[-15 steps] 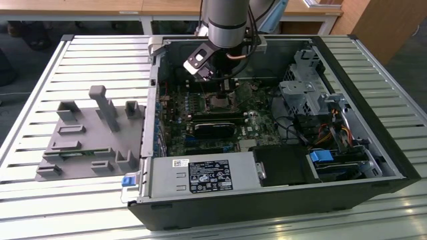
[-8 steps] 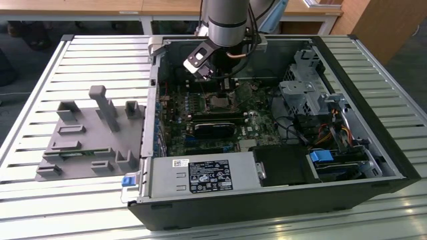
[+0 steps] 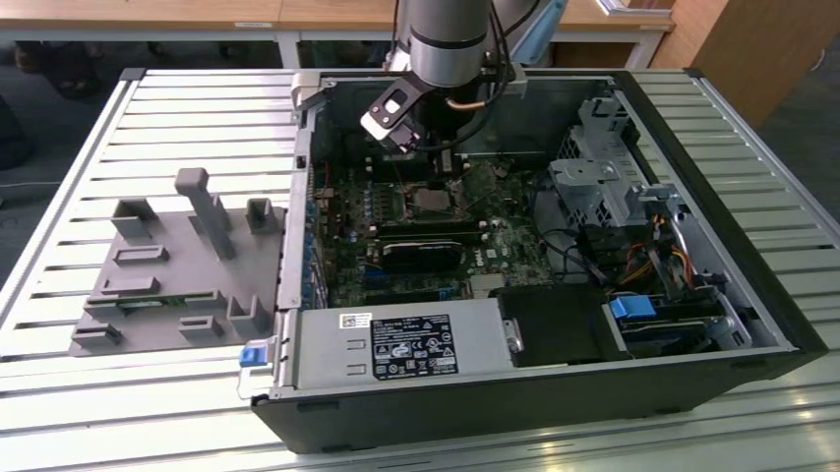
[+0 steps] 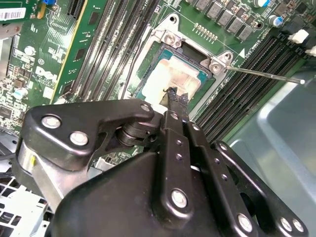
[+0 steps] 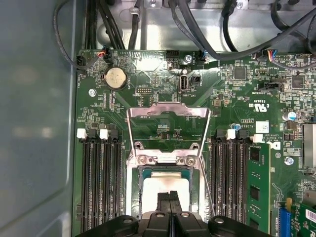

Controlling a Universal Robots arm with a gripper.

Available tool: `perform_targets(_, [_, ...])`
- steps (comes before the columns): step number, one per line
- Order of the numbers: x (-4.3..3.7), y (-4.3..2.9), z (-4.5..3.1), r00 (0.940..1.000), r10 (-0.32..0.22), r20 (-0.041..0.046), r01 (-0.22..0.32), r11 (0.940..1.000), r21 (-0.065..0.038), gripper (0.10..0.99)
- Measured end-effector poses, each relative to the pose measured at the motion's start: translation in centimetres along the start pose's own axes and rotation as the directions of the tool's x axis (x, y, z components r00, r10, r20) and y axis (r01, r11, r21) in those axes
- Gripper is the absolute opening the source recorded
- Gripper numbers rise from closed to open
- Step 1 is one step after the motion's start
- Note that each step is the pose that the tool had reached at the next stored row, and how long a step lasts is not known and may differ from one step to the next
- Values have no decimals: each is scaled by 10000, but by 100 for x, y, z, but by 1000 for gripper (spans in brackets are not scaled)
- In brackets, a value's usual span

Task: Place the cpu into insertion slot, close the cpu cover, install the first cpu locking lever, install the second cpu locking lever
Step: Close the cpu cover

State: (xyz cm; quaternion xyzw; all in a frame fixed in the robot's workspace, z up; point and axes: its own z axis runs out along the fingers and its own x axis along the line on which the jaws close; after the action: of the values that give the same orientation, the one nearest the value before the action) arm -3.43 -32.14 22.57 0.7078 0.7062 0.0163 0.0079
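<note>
1. The cpu lies flat in the insertion slot. It is in the upper middle of the exterior view, inside the open computer case on the slatted bench.
2. The gripper has its jaws pressed together with nothing between them. The tips are just over the cpu's pale-smeared top, and I cannot tell whether they touch it.
3. The cpu cover stands swung open beside the slot. A thin locking lever sticks out unlatched.
4. The cpu is probably light, stiff and fragile, best held by its edges. The cover looks thin and springy.
5. A white label and the green board carry print.
</note>
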Motion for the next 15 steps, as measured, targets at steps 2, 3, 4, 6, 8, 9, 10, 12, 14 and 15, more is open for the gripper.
perform_targets(2, [0,1,-18,10000,0,0,0,10000,1,106])
perform_targets(3, [0,1,-26,10000,0,0,0,10000,1,106])
perform_targets(4, [0,1,-35,10000,0,1,0,10000,1,106])
perform_targets(6, [1,2,-53,10000,1,1,-1,10000,1,106])
perform_targets(8, [1,3,-73,10000,0,0,0,10000,0,106])
perform_targets(9, [1,3,-84,10000,1,0,-1,10000,1,106])
perform_targets(10, [1,3,-95,10000,0,0,0,10000,1,106])
perform_targets(12, [1,4,-123,10000,1,1,-1,10000,1,106])
perform_targets(14, [2,5,-155,10000,0,0,0,10000,1,106])
perform_targets(15, [2,6,-171,10000,1,0,-1,10000,1,106])
